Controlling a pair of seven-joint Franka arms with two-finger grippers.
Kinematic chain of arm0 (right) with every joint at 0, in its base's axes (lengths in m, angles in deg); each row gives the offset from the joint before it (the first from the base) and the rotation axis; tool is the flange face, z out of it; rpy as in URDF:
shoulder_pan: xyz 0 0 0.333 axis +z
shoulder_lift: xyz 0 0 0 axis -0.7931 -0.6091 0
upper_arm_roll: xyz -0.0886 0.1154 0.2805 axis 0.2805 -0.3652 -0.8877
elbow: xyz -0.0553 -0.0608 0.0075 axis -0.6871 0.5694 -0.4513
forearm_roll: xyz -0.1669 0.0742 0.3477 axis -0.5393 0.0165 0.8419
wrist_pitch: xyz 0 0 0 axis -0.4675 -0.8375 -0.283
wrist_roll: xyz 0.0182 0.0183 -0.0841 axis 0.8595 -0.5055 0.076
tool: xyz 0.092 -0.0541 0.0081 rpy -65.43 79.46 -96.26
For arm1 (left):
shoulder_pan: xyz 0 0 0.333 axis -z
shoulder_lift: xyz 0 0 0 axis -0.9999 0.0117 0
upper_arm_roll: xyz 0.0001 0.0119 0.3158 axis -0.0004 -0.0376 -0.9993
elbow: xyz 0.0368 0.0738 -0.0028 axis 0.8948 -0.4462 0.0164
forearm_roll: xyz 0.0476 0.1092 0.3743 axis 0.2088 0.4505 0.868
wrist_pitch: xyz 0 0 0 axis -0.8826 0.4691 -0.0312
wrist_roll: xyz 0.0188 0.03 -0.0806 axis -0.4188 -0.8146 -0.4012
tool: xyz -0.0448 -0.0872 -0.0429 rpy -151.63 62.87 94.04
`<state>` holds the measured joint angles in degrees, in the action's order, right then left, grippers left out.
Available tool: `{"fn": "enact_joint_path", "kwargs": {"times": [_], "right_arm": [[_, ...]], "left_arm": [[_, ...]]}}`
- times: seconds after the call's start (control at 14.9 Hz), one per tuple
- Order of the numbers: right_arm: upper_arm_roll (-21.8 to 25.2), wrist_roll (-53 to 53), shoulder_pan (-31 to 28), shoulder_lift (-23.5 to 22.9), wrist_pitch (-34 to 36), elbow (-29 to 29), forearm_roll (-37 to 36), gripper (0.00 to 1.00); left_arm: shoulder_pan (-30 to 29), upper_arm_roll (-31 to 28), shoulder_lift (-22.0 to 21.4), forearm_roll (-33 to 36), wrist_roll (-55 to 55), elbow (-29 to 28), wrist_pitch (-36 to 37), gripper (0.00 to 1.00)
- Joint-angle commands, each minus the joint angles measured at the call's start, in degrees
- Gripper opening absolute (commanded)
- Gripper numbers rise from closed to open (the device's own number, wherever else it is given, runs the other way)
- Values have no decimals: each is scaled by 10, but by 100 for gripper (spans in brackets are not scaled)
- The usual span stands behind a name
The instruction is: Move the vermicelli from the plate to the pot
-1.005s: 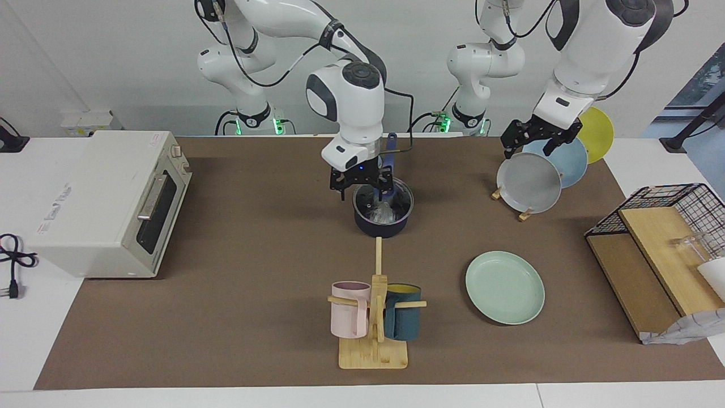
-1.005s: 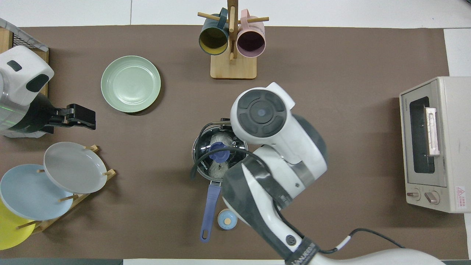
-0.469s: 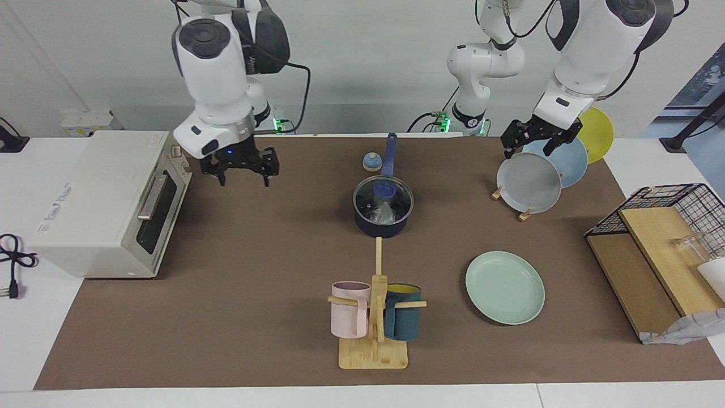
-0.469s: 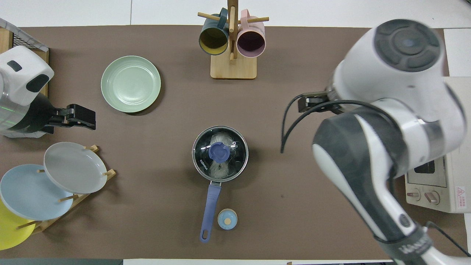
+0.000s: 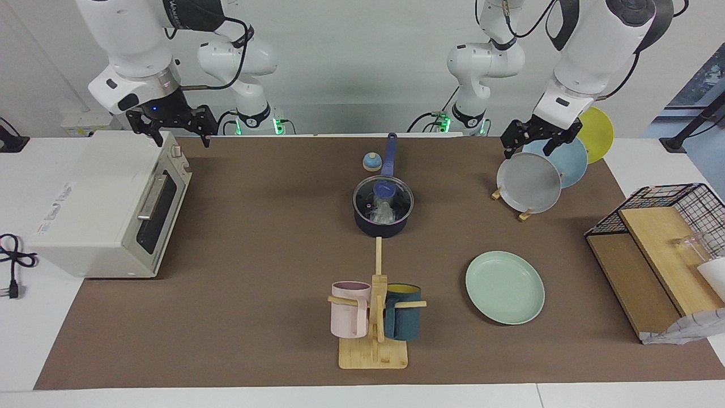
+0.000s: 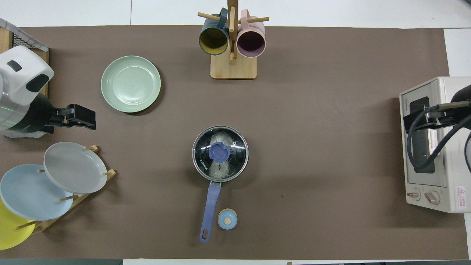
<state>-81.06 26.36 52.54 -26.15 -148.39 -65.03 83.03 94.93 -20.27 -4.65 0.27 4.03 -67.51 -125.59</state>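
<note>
With vermicelli (image 6: 219, 167) sitting in the pot (image 5: 380, 225) under a glass lid (image 6: 220, 153), mid-table, nearer the robots than the bare mint-green plate (image 6: 131, 84). Right gripper (image 5: 172, 131) up over the toaster oven (image 5: 102, 204), jaws apart, holding nothing. Left gripper (image 5: 535, 140) over the plate rack (image 6: 75, 198), open too, waiting.

Whitish vermicelli (image 6: 219, 154) inside lidded navy pot (image 5: 380, 225); mint-green plate (image 5: 504, 287) bare, well apart.
</note>
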Motion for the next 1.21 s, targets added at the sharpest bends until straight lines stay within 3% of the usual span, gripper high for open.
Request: {"fn": "enact_joint_path", "kwargs": {"times": [0.0,1.14], "right_arm": [[28,-11,7,0,-23,-13,33,100],[34,-10,-6,-1,-3,-6,29,100]], "left_arm": [[-7,4,-9,7,0,-4,6,100],[-7,4,-9,7,0,-4,6,100]]}}
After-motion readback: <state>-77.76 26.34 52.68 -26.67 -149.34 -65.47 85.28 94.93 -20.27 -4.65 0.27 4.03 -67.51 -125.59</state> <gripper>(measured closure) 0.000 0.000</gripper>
